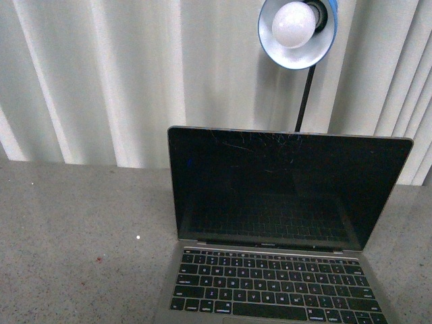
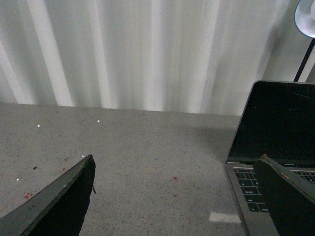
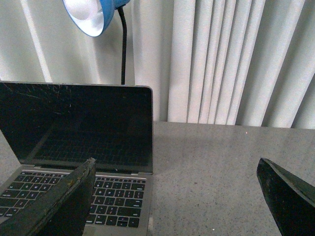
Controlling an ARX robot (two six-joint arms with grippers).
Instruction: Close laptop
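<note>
A: Our left claw (image 2: 175,160) is spread wide, empty and touching nothing. Right claw (image 3: 177,162) is the same.
B: Where are we?
A: We flank the laptop (image 1: 290,202), one claw off each side, above the bench (image 1: 67,223). Neither is on the lid.
B: Laptop?
A: Open on the bench, facing us, with the dark screen upright and leaning slightly back. The blue lamp (image 1: 297,30) stands behind it.
B: So we judge closing hasn't started. The wide spread suits pushing the lid's top edge, not pinching it.
A: Agreed. We should mind the lamp stem behind the lid.
</note>
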